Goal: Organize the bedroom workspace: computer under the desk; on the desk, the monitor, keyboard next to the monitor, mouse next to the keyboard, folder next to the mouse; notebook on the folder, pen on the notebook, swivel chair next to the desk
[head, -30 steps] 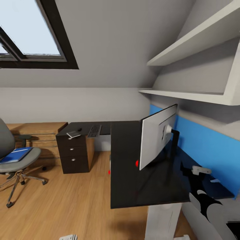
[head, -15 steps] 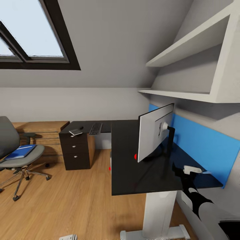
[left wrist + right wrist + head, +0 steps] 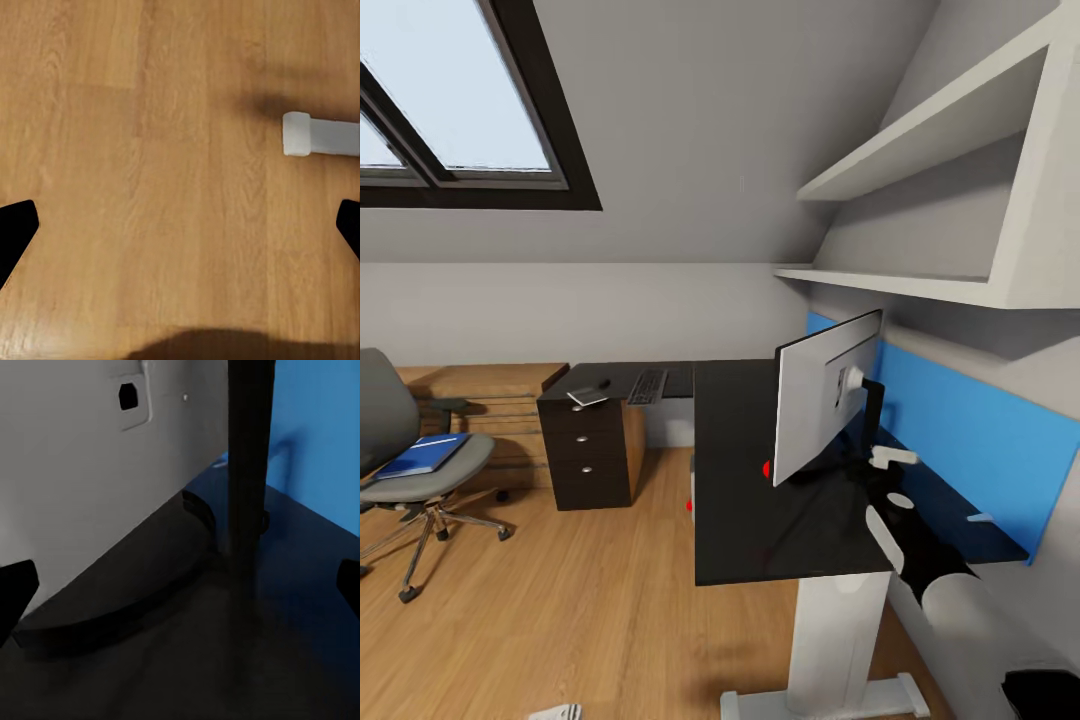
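On the surface: monitor [image 3: 828,400], keyboard [image 3: 646,386], notebook [image 3: 586,398] | on swivel chair [image 3: 405,455]: folder [image 3: 422,453], unmoved | right gripper [image 3: 180,592] behind monitor, jaws wide; left gripper [image 3: 180,229] jaws wide over floor.

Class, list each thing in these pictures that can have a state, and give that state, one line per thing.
Monitor: upright on the desk, its back toward the blue wall.
Folder: lying on the chair seat.
Keyboard: flat on the far desk wing.
Notebook: flat over the drawers.
Drawers: all shut.
Right hand: open, behind the monitor by its stand.
Left hand: open, above bare floor.
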Controlling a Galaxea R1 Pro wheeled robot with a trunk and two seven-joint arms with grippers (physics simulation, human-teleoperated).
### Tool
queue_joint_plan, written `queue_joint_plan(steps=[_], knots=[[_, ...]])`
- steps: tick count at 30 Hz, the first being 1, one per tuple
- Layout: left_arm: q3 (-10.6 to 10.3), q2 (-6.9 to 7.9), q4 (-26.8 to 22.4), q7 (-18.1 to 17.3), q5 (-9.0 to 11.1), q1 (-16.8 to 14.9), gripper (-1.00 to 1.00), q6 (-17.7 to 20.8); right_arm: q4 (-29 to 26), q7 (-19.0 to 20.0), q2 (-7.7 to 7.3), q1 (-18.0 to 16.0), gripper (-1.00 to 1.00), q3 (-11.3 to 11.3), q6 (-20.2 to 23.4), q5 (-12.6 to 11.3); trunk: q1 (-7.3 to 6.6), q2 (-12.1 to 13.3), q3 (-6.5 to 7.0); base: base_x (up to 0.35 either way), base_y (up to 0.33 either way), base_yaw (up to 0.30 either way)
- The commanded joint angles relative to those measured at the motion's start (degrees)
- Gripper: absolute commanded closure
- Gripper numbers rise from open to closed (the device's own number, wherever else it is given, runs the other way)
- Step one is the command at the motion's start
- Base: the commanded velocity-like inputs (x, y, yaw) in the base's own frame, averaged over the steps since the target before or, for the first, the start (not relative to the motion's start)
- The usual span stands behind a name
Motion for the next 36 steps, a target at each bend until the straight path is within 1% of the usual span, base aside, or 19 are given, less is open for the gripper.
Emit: queue_joint_plan(steps=[1,5,7,8,13,14,15,16,18,19,21,24,28,33,36], knots=[[0.0,0.06,-0.1,0.3,0.4,0.0,-1.00,0.2,-1.3,-1.3,0.35,0.0,-1.00,0.4,0.9,-0.6,0.00,0.0,-0.07,0.000,0.000,0.000],[1.0,0.05,-0.1,0.8,0.4,0.0,-1.00,0.2,-6.2,-5.8,1.55,0.1,-1.00,0.4,4.3,-0.7,0.00,0.0,-0.07,0.000,0.000,0.000],[1.7,0.05,-0.1,1.0,0.4,0.0,-1.00,0.2,-10.3,-10.3,2.73,0.6,-1.00,0.4,5.8,-0.8,0.00,0.0,-0.07,0.000,0.000,0.000],[1.8,0.05,-0.1,1.1,0.4,0.0,-1.00,0.2,-12.1,-11.9,3.57,1.1,-1.00,0.5,6.3,-0.7,0.00,0.0,-0.07,0.000,0.000,0.000],[2.0,-0.08,-0.1,1.1,0.4,0.0,-1.00,0.2,-16.7,-14.0,5.38,3.2,-1.00,0.6,6.8,-0.4,0.00,0.0,-0.07,0.000,0.000,0.000],[2.1,-0.16,-0.1,1.2,0.4,0.0,-1.00,0.2,-19.1,-14.5,5.79,4.3,-1.00,0.9,7.0,-0.3,0.00,0.0,-0.07,0.000,0.000,0.000],[2.1,-0.21,-0.1,1.2,0.4,0.0,-1.00,0.2,-21.6,-14.7,6.06,5.8,-1.00,1.7,7.2,-0.1,0.00,0.0,-0.07,0.000,0.000,0.000],[2.2,-0.25,-0.1,1.2,0.4,0.0,-1.00,0.2,-23.9,-14.9,6.22,7.5,-1.00,3.1,7.4,0.3,0.00,0.0,-0.07,0.000,0.000,0.000],[2.4,-0.28,-0.1,1.2,0.4,0.0,-1.00,0.2,-25.7,-15.1,6.32,9.1,-1.00,5.0,7.6,0.8,0.00,0.0,-0.07,0.000,0.000,0.000],[2.4,-0.32,-0.1,1.2,0.4,0.0,-1.00,0.2,-26.9,-15.2,6.36,10.4,-1.00,7.0,7.6,1.5,0.00,0.0,-0.07,0.000,0.000,0.000],[2.4,-0.35,-0.1,1.2,0.4,0.0,-1.00,0.2,-27.6,-15.2,6.39,11.3,-1.00,8.7,7.6,2.1,0.00,0.0,-0.07,0.000,0.000,0.000],[2.5,-0.37,-0.1,1.2,0.4,0.0,-1.00,0.2,-28.4,-15.3,6.42,12.3,-1.00,10.6,7.5,2.8,0.00,0.0,-0.07,0.010,0.028,0.000],[2.5,-0.40,-0.1,1.2,0.4,0.0,-1.00,0.2,-28.9,-15.3,6.43,12.9,-1.00,11.3,7.4,3.1,0.00,0.0,-0.07,0.098,0.155,0.000],[2.5,-0.62,-0.1,1.2,0.4,0.0,-1.00,0.2,-29.3,-15.3,6.44,13.4,-1.00,11.7,7.4,3.2,0.00,0.0,-0.07,0.173,0.227,0.000],[2.5,-1.02,-0.1,1.2,0.4,0.0,-1.00,0.2,-29.5,-15.3,6.40,13.7,-1.00,11.8,7.2,3.3,0.00,0.0,-0.07,0.212,0.260,0.000]])
